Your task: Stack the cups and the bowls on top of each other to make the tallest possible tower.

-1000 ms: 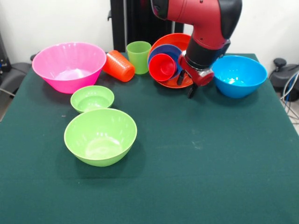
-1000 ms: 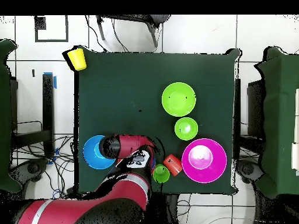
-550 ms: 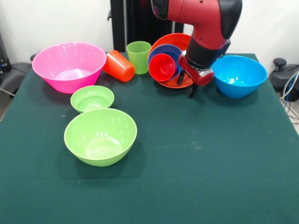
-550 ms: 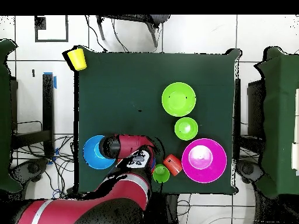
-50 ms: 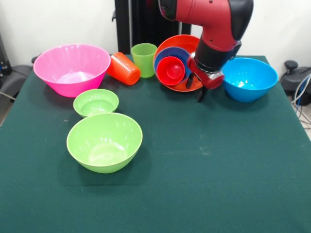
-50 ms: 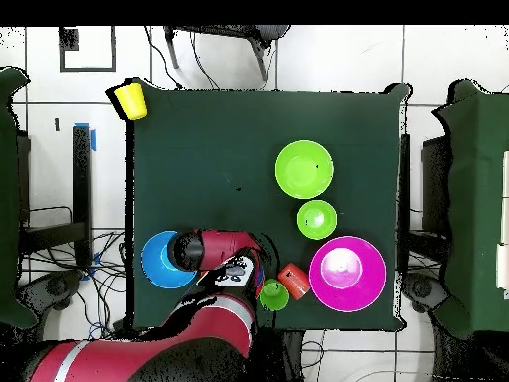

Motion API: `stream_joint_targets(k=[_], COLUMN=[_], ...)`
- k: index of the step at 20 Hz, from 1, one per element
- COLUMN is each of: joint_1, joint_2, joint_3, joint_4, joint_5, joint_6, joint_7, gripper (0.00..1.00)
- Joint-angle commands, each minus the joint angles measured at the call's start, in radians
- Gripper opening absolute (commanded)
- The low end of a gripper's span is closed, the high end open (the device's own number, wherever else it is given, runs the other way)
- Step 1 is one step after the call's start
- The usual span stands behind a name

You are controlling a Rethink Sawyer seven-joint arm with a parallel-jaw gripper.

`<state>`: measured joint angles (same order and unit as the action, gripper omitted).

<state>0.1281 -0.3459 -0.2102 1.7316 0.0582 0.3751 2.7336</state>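
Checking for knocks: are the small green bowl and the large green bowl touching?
Apart. The overhead view shows dark table between the small green bowl and the large green bowl.

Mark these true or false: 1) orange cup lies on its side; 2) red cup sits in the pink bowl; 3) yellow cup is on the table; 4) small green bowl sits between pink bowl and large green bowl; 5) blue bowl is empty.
1) True: the orange cup lies tipped over.
2) False: the red cup is nested in the tilted dark blue and orange bowls.
3) False: the yellow cup is off the table's corner.
4) True: small green bowl, pink bowl, large green bowl.
5) True: blue bowl.
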Motion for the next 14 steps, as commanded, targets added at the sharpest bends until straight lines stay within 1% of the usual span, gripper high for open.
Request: stream_joint_targets(k=[1,6,10,12,14], joint_1=[-0.005,0.002,-0.002,-0.007,-0.01], joint_2=[-0.005,-0.015,-0.039,-0.037,-0.03], joint_3=[0.156,0.155,0.152,0.151,0.15], joint_4=[-0.008,-0.029,-0.03,-0.032,-0.036], joint_5=[0.043,0.046,0.039,0.035,0.032], joint_6=[0.104,0.199,0.307,0.334,0.335], joint_7=[0.037,0.031,0.016,0.012,0.012], gripper=[1.0,1.0,1.0,1.0,1.0])
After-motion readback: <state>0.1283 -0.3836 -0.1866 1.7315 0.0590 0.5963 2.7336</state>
